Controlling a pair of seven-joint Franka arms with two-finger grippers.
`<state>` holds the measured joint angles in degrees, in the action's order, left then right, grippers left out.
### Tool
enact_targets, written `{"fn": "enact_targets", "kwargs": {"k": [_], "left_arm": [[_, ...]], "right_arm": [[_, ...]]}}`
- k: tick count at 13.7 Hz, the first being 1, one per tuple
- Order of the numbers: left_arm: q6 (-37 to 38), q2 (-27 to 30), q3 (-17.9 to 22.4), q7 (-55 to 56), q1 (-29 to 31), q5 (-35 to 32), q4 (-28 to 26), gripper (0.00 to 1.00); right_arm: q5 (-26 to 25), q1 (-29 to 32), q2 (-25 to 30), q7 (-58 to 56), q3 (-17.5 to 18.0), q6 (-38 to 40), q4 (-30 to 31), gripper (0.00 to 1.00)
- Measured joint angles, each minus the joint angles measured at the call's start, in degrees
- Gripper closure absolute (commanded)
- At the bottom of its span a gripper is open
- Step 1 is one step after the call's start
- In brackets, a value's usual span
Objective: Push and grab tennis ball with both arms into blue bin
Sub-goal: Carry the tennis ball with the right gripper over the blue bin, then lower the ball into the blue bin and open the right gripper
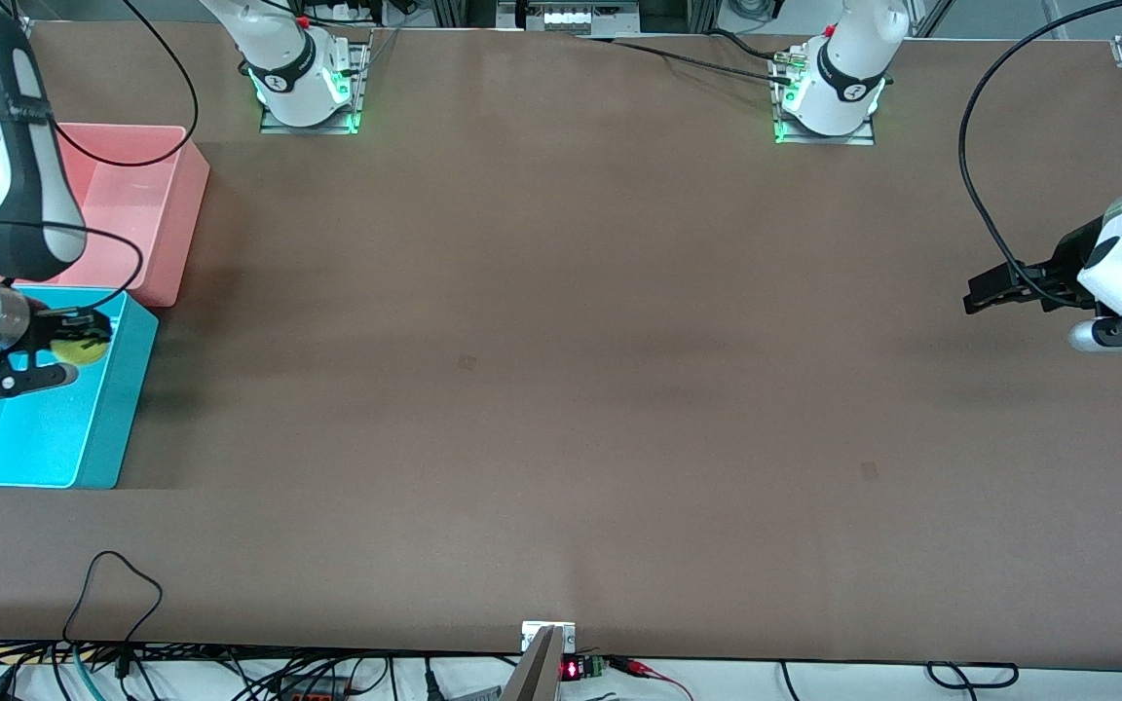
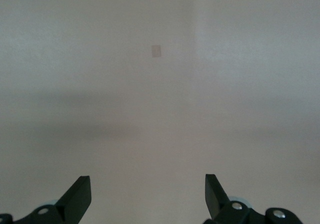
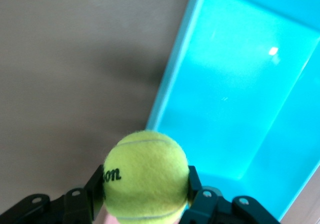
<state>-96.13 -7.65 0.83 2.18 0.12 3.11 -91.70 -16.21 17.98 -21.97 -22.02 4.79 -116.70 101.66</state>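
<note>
Over the bright cyan rectangular plastic bin (image 1: 103, 428), at about nine o'clock on the brown table (image 1: 561, 389), the right gripper (image 1: 64, 352) clamped the fuzzy yellow-green tennis ball (image 1: 80, 348) between its black fingers (image 3: 94, 186). The right wrist view showed the ball's dark lettering and the bin's floor below. At three o'clock the left gripper (image 1: 982, 294) waited over bare table, jaws wide apart in its wrist view.
</note>
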Motion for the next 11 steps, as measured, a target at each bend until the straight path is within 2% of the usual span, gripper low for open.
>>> {"fn": "enact_targets", "kwargs": {"k": [5,11], "left_arm": [[0.1,0.93,0.05,-0.1,-0.14,-0.16,0.97,0.0],[2.68,3.7,0.35,-0.67,0.03,-0.16,0.43,0.0]], "right_arm": [[0.0,1.65,-5.66,-3.56,-2.31,-5.44,-2.23,0.69],[0.0,2.96,-9.37,-3.78,-2.6,-5.55,-2.5,0.69]]}}
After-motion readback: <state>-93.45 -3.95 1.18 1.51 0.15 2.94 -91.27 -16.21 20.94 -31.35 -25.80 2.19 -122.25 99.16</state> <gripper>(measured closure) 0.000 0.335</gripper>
